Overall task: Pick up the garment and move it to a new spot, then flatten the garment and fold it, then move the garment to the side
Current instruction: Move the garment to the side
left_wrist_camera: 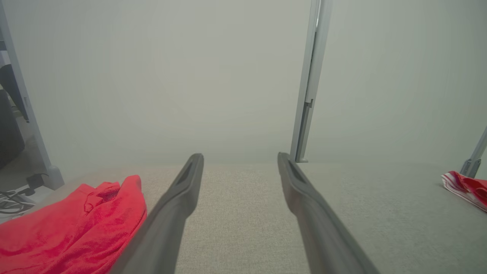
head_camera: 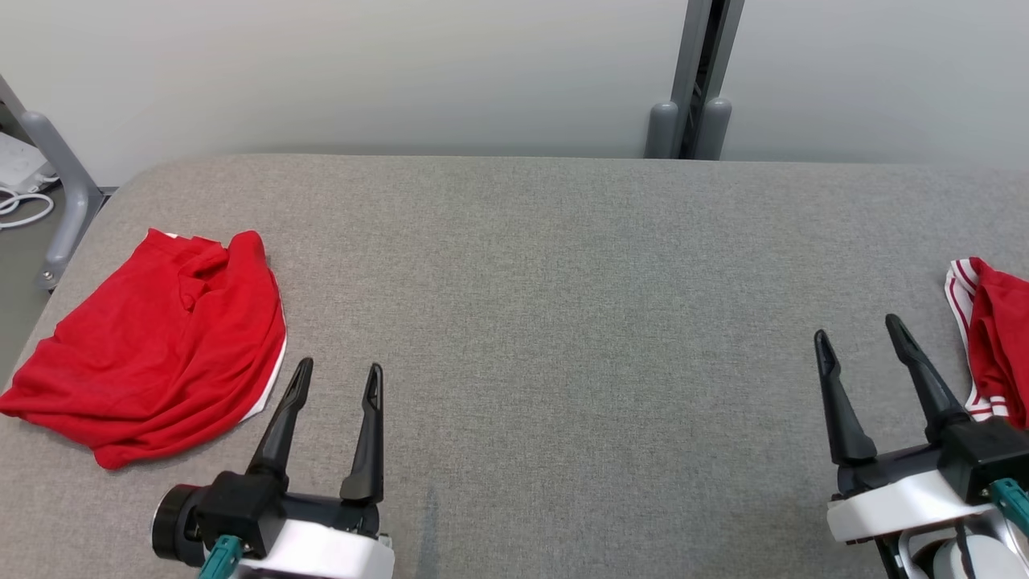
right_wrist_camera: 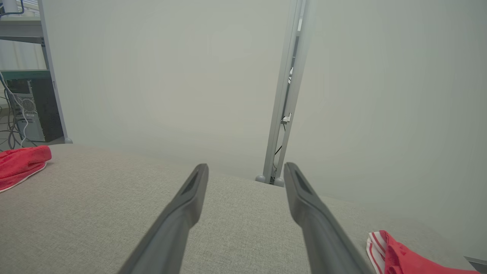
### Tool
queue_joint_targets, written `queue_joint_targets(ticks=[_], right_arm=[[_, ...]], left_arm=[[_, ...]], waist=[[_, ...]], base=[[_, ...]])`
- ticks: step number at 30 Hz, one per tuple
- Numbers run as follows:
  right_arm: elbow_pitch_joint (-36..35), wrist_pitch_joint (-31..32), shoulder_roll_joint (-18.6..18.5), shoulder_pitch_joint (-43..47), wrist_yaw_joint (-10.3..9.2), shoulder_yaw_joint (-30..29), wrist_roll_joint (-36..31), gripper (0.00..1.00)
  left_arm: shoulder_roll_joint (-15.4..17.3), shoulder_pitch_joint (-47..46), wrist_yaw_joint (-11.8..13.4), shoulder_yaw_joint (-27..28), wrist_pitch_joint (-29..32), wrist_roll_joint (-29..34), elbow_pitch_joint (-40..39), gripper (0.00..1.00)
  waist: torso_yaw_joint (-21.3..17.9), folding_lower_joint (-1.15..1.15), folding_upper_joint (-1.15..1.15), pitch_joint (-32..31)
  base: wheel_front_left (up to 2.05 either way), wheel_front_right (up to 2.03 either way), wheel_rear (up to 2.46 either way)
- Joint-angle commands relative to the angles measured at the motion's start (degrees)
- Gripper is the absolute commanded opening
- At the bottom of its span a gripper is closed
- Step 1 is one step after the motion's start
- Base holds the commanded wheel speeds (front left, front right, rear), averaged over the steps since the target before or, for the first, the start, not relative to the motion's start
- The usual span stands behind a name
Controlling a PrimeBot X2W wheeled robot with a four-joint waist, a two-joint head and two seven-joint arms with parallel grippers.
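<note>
Fingers apart and empty, my left pincer (head_camera: pixel 339 367) hovers just beside the crumpled red cloth garment with white trim (head_camera: pixel 153 354). My right pincer (head_camera: pixel 857 328), equally spread, waits near a second red garment with white-striped hem (head_camera: pixel 1001 346) at the right edge. Both lie bunched on the grey fabric-covered table (head_camera: pixel 563 265), whose bare middle looks suited to flattening and folding.

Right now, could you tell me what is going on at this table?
Nothing is being handled yet. The left pincer and the right pincer hang open and empty over the grey table. A rumpled red garment lies beside the left one, and a red-and-white striped garment lies at the right edge.
</note>
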Motion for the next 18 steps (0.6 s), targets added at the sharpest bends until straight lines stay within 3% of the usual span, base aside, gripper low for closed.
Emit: queue_joint_targets(ticks=[1,18], right_arm=[[-0.47,-0.08,0.24,0.9,-0.05,0.18,-0.57,1.0],[-1.16,-0.08,0.92,0.66,-0.05,0.77,-1.22,1.0]], left_arm=[[0.07,0.91,-0.25,0.31,-0.29,0.61,-0.05,1.0],[-0.05,0.17,0.58,-0.6,-0.3,-0.29,-0.92,1.0]], waist=[[0.03,0.0,0.0,-0.13],[-0.67,0.0,0.0,0.6]], base=[[0.0,0.0,0.0],[0.0,0.0,0.0]])
